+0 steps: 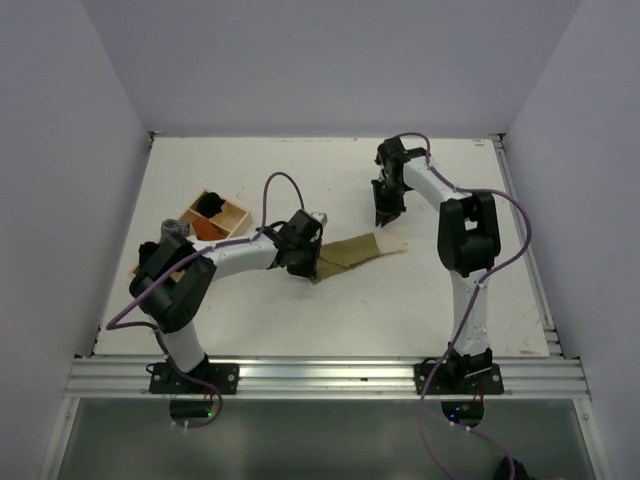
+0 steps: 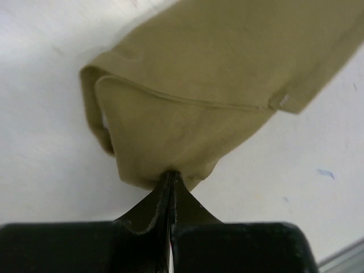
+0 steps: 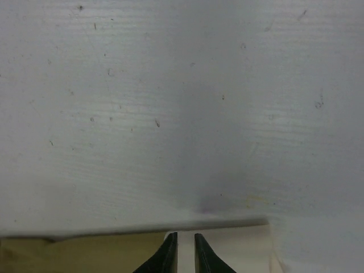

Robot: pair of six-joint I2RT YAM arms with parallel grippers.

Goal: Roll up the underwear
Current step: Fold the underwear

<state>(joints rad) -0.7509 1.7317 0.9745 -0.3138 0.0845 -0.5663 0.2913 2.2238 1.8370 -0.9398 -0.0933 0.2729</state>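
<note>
The underwear [image 1: 360,252] lies mostly flat in the middle of the table, olive-khaki with a paler cream end at the right. In the left wrist view it [image 2: 216,74] fills the upper frame, with its near edge folded over. My left gripper [image 1: 313,268] is shut on that folded left end [image 2: 170,173]. My right gripper [image 1: 383,222] hovers over the far right edge of the cloth. In the right wrist view its fingertips [image 3: 185,250] stand a narrow gap apart and hold nothing, over the cream part [image 3: 239,244].
A wooden compartment box [image 1: 232,212] holding black and orange-red cloth stands at the left, with a small grey object [image 1: 172,228] beside it. A metal rail [image 1: 525,250] runs along the table's right edge, another [image 1: 330,375] along the front.
</note>
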